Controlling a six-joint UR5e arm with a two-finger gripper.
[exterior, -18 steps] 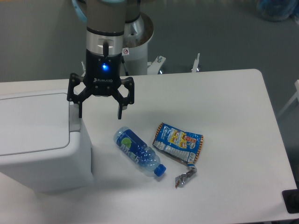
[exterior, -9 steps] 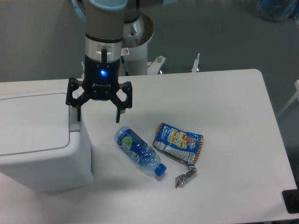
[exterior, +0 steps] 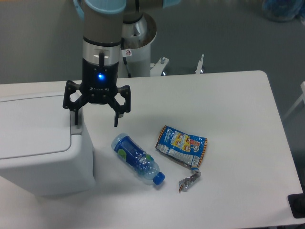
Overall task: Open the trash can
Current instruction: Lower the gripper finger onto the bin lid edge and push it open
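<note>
A white table [exterior: 228, 95] holds the trash can [exterior: 38, 143] at its left edge, lid down. The gripper [exterior: 95, 121], jaws spread wide and empty, hangs at the can's right rim, shifted slightly left since earlier. The bottle [exterior: 137, 159] has also moved left.
</note>
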